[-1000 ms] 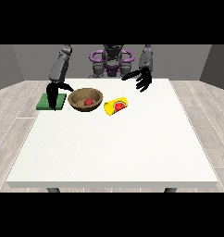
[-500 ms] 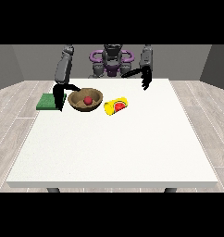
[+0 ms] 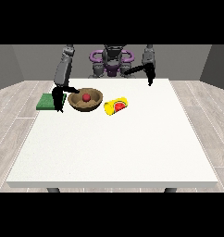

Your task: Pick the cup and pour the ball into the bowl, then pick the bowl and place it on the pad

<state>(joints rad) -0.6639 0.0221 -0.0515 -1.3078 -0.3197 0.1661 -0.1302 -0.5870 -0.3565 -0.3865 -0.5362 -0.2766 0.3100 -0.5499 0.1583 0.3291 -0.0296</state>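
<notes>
**Ball in the bowl, cup on its side, hand at the bowl's rim**

We see a round, shallow brown bowl (image 3: 86,100) with a wood-like look on the smooth white table (image 3: 132,148); a small red ball (image 3: 86,97) sits inside it. Just to its right lies the yellow cup (image 3: 115,106), a short cylinder tipped on its side, the red picture on its outside turned towards us. Left of the bowl lies the flat green pad (image 3: 46,102), a rectangle partly covered by the hand in front of it — we cannot make out its right edge.

The hand at the view's left (image 3: 60,96) is black and hangs between pad and bowl; one dark digit reaches across to the bowl's left rim, the rest point down. Whether they clasp the rim we cannot tell; the shapes merge there.

The hand at the view's right (image 3: 150,77) hangs above the table's far edge, well apart from the cup and bowl — its fingers point down and look straight, holding nothing.
</notes>
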